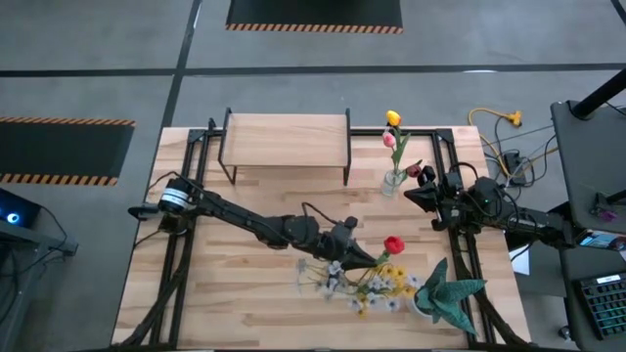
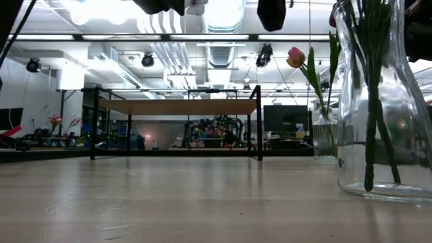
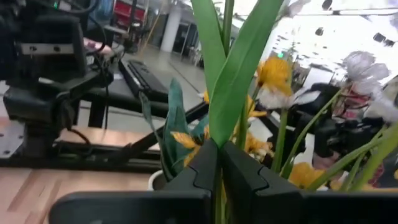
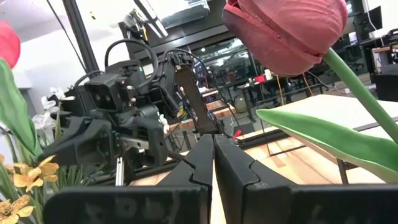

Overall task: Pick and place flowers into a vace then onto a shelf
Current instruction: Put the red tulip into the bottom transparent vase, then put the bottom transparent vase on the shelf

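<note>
Now left hand (image 1: 354, 248) clamped on red tulip (image 1: 393, 244) w/ green stem, right hand (image 1: 421, 186) closed, empty, by vase (image 1: 393, 182).

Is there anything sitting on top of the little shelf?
No, in the high view the shelf shows only its bare pale board, with nothing on it.

**Workshop hall around a wooden table**

A pale wooden tabletop (image 1: 245, 293) is set on a grey concrete floor (image 1: 98, 39), where dark mats (image 1: 313, 14) edged in orange-black stripes are laid. Ceiling ducts (image 2: 223, 50) and bright lamps (image 2: 101, 9) are seen overhead. A yellow cable (image 1: 497, 119) is coiled beside a desk with a keyboard (image 1: 599, 298).
</note>
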{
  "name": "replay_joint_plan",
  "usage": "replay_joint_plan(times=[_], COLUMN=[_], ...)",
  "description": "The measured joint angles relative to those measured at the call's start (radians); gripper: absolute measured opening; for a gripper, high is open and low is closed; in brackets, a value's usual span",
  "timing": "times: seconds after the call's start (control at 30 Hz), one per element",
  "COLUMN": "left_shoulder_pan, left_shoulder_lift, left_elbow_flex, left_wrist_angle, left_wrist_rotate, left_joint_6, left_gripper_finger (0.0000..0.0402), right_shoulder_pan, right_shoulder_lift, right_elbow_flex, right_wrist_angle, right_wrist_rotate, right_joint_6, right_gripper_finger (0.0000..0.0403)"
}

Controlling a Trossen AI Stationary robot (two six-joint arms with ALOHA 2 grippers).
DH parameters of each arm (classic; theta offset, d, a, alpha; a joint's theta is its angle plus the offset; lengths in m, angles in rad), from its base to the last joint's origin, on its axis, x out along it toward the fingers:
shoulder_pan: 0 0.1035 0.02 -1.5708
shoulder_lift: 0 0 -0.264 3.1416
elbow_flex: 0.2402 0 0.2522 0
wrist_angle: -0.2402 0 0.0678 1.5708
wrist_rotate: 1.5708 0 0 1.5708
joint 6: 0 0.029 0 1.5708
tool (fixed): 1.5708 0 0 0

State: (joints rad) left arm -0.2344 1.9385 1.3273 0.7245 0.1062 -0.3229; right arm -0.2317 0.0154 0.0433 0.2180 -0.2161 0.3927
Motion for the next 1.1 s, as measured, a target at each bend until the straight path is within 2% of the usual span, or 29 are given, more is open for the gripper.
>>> replay_joint_plan(times=[0.47, 0.6, 0.9, 1.1], left_shoulder_pan=[0.002, 0.006, 0.013, 0.016], left_shoulder_lift=[0.000, 0.000, -0.024, -0.092], left_elbow_flex=[-0.023, -0.023, -0.023, -0.023], left_wrist_angle=[-0.042, -0.072, -0.156, -0.257], left_wrist_rotate=[0.007, -0.009, -0.008, -0.008], left_joint_6=[0.016, 0.016, 0.015, 0.015], left_gripper_finger=[0.0011, 0.0047, 0.0168, 0.0202], right_shoulder_pan=[0.000, 0.000, 0.000, 0.000], right_shoulder_lift=[0.000, 0.000, 0.000, 0.000], right_elbow_flex=[0.000, 0.000, 0.000, 0.000], right_wrist_angle=[-0.002, -0.002, -0.005, -0.005], right_wrist_rotate=[0.007, 0.007, 0.007, 0.007], right_joint_6=[0.000, 0.000, 0.000, 0.000], right_gripper_finger=[0.0009, 0.0009, 0.0009, 0.0009])
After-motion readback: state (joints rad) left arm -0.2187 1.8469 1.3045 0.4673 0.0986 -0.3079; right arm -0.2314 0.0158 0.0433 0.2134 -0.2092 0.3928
